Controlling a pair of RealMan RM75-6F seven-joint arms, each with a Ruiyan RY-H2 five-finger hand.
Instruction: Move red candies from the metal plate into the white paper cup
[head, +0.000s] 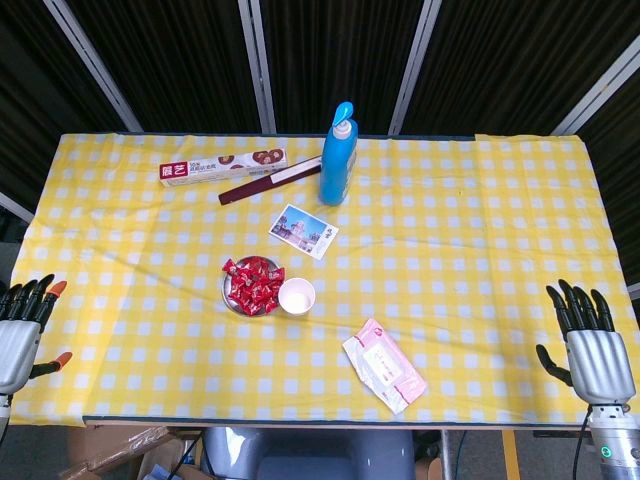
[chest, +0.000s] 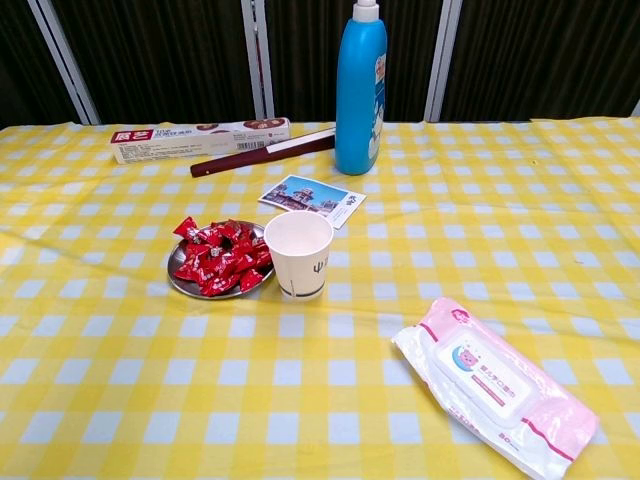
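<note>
dark ribbed panels with pale slanted struts are filling the background behind a table (head: 480, 250) that is wearing a yellow-and-white checked cloth, its front edge hanging over cardboard and a grey base. left of the table's centre, red candies (head: 254, 283) are sitting heaped on the metal plate (head: 229, 298), and the white paper cup (head: 297, 296) is standing upright, touching the plate at its 3 o'clock. from the cup, a postcard (head: 303, 231) is lying near at 12 o'clock, a blue pump bottle (head: 338, 157) farther beyond it, a long biscuit box (head: 222, 167) and a dark folded fan (head: 268, 181) toward 11 o'clock, and a wet-wipes pack (head: 384, 365) toward 5 o'clock. the left hand (head: 22, 330) is hovering at the left edge, partly cut off, fingers extended and holding nothing. the right hand (head: 592, 342) is hovering at the right edge, fingers spread, empty. the chest view is showing neither hand, and the bottle's pump is cropped there.
</note>
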